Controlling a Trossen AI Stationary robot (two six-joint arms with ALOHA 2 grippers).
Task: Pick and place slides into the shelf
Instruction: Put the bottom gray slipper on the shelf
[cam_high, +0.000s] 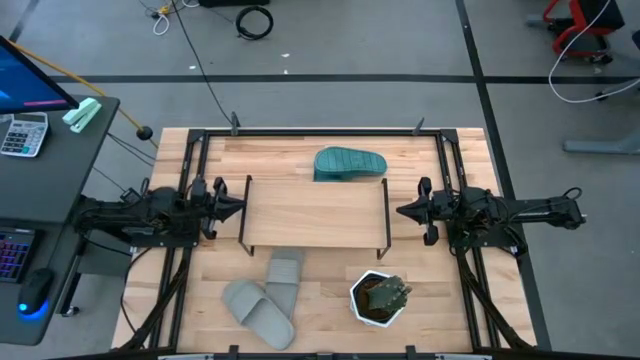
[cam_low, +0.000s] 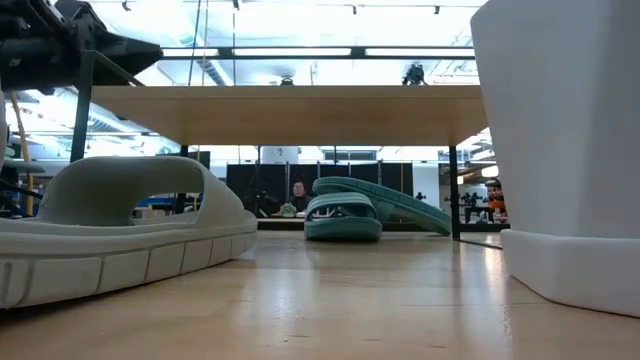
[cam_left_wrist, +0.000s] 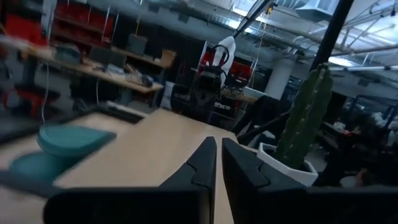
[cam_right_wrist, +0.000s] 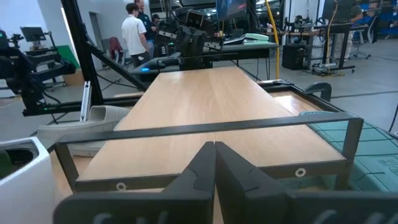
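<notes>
- Rubbery grey slides (cam_high: 265, 298) lie at six o'clock of the shelf (cam_high: 315, 212); teal slides (cam_high: 350, 164) at twelve.
- Likely light, flexible, grippy; the wide strap looks the best hold.
- Left gripper (cam_high: 237, 207) and right gripper (cam_high: 402, 211) flank the shelf, fingers together, empty.

The table (cam_high: 460, 300) is pale wood with visible grain, lightly sheened. The shelf (cam_high: 312, 212) has a smooth matt light-wood board on thin black metal wire legs. The grey slides (cam_high: 265, 300) look matt and rubbery; the teal slides (cam_high: 350, 163) show ribbed soles (same rubbery finish). The plant pot (cam_high: 377, 298) is smooth white.
</notes>
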